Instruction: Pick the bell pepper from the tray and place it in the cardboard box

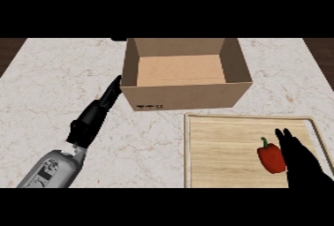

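A red bell pepper (271, 158) with a green stem lies on the wooden tray (222, 150) at the lower right. My right hand (300, 161) sits just to the pepper's right, fingers straight and pointing away from me, touching or nearly touching its side. The open cardboard box (186, 95) stands behind the tray, at the top middle, with nothing inside. My left hand (98, 112) stretches out flat over the counter, its fingertips close to the box's left front corner.
The marble counter (58, 79) spreads left of the box and tray. Dark floor shows past the counter's far corners. The tray's far rim lies just in front of the box.
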